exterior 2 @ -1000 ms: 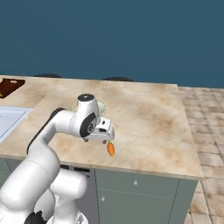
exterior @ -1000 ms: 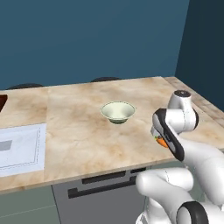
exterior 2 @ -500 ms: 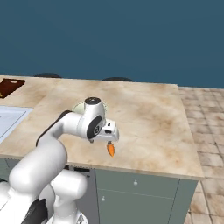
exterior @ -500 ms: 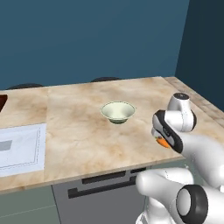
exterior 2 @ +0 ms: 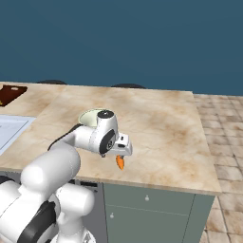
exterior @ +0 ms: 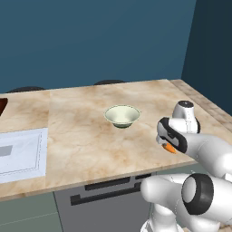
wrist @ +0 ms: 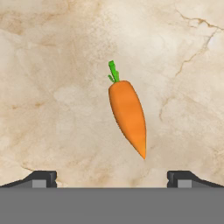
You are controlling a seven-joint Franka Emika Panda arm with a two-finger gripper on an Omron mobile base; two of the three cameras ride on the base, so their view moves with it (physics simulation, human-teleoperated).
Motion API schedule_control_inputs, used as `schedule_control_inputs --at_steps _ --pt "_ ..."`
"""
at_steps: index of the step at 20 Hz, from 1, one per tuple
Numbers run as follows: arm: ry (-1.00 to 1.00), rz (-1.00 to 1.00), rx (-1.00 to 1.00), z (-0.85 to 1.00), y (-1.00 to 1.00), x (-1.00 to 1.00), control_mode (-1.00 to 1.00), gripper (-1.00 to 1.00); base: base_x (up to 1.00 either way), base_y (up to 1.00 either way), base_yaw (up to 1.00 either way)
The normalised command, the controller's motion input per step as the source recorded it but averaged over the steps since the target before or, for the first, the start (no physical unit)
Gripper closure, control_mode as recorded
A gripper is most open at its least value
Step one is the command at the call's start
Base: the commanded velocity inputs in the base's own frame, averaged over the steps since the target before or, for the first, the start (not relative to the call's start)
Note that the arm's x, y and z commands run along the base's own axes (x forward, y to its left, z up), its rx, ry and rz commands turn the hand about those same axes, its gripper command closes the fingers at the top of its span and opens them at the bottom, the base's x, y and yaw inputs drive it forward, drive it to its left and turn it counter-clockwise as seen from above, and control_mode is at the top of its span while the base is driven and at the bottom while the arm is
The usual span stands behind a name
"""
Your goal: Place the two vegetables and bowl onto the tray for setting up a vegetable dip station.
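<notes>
Carrot: loose on bench. Gripper: jaws apart, has dropped closer overhead since a second ago; pickup likely imminent.

The light is soft and even in all three pictures, and nothing looks too bright or too dark. The worktop is pale and well lit, while the wall behind it is a deep, dull blue. There is no glare and no shiny spot on the stone. Shadows are very faint. A thin dark patch sits under the bowl at about 6 o'clock. The carrot has clean edges in the hand view and is a little brighter along its 3 o'clock side. Everything is sharp, near and far, with no blur. Straight edges stay straight out to the corners. The pictures look drawn, a bit grainy and flat.
</notes>
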Motion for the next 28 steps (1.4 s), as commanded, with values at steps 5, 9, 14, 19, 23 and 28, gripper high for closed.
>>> schedule_control_inputs --at_steps 5,9,14,19,23,28 --pt "0.00 0.02 0.00 -0.20 -0.03 0.20 -1.00 -1.00 0.00 0.00 0.00" --pt "0.00 0.01 0.00 -0.15 -0.01 0.21 -1.00 -1.00 0.00 0.00 0.00" --pt "0.01 0.01 0.00 -0.12 0.00 0.14 -1.00 -1.00 0.00 0.00 0.00" --pt "0.01 0.01 0.00 -0.18 0.00 0.14 -1.00 -1.00 0.00 0.00 0.00" --pt "0.00 0.02 0.00 -0.15 -0.05 0.17 -1.00 -1.00 0.00 0.00 0.00" --pt "0.01 0.03 0.00 -0.08 -0.12 0.14 -1.00 -1.00 0.00 0.00 0.00"
